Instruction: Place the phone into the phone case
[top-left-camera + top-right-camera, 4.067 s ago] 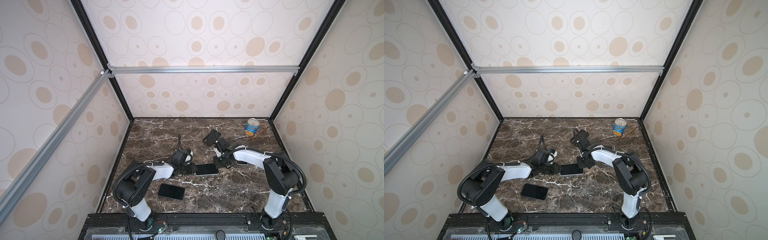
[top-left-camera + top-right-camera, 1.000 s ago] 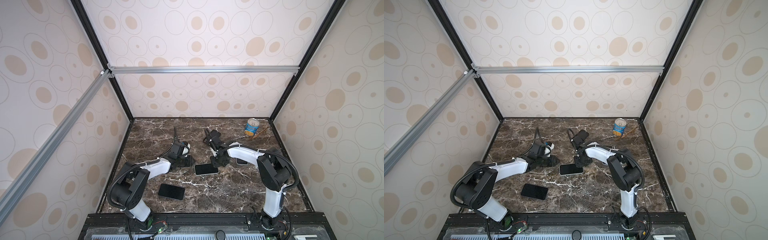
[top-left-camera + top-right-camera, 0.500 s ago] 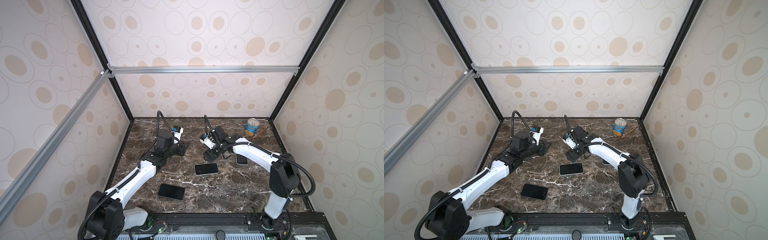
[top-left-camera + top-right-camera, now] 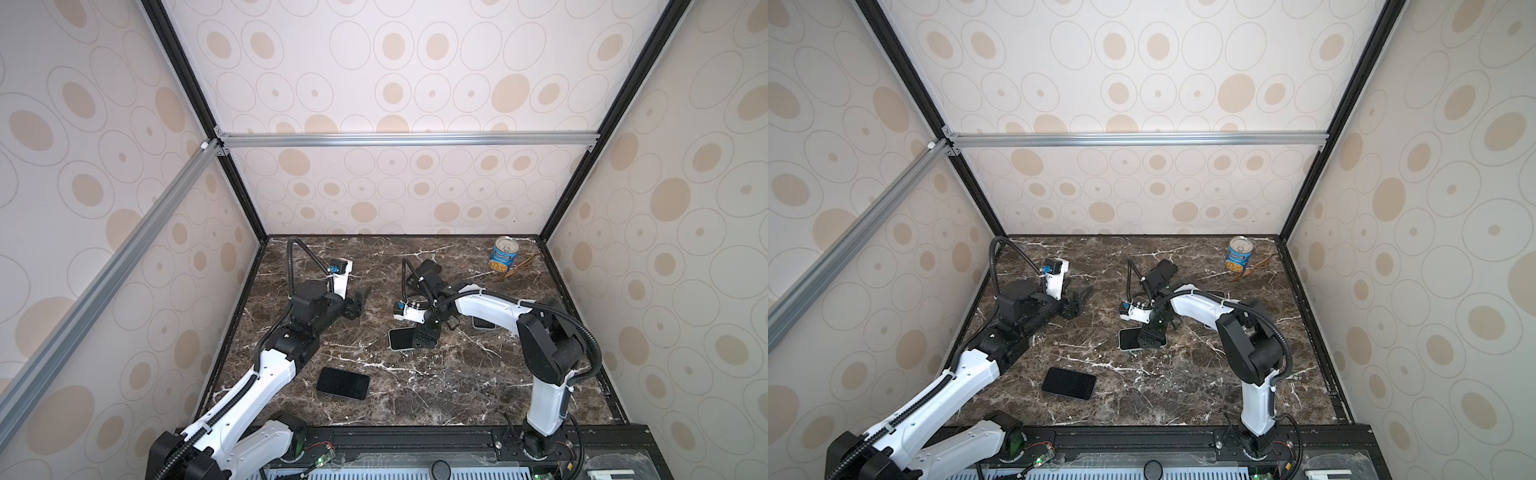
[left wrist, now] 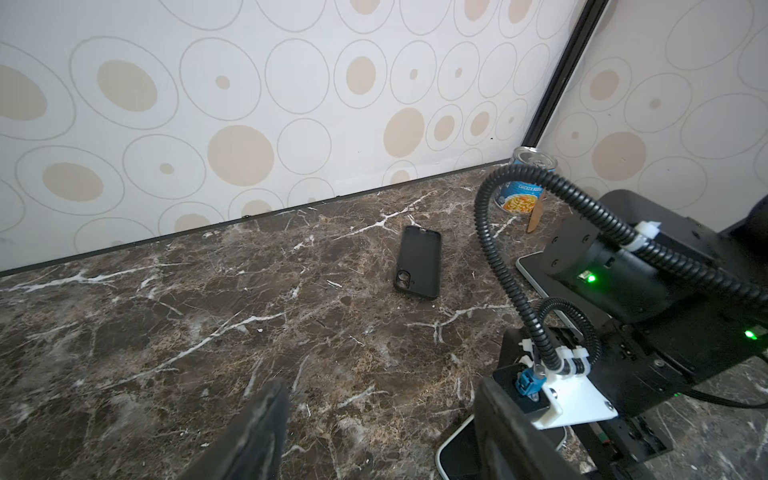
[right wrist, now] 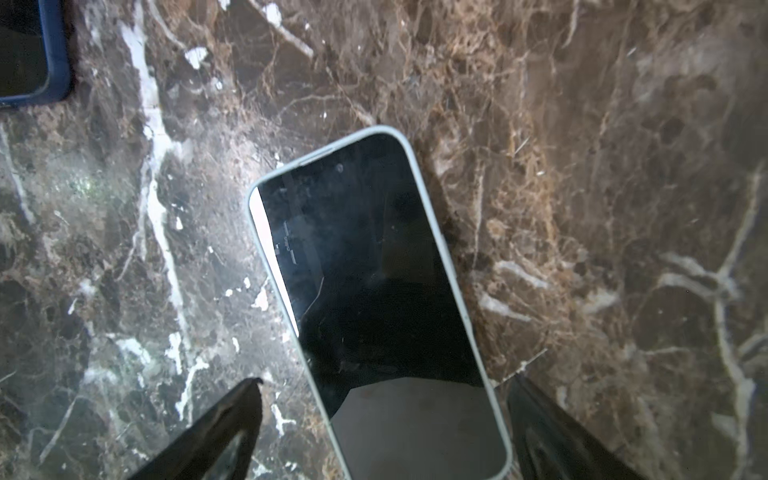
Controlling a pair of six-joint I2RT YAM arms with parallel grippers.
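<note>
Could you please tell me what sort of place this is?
Likely a robot test booth: left arm and right arm mounted at its front, patterned wall panels on an aluminium frame, marble-look tabletop.

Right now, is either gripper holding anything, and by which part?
Nothing is held. The left gripper is open and empty; the right gripper is open astride the phone, which lies flat on the table.

Both top views are bright and evenly lit. The walls [image 4: 374, 62] in the upper frame look nearly washed out, and shadows on the table [image 4: 436, 395] are soft. In the right wrist view the phone [image 6: 374, 270] screen carries pale reflections and the right gripper [image 6: 384, 380] is blurred, as is the left gripper [image 5: 382, 415] in its own view.
</note>
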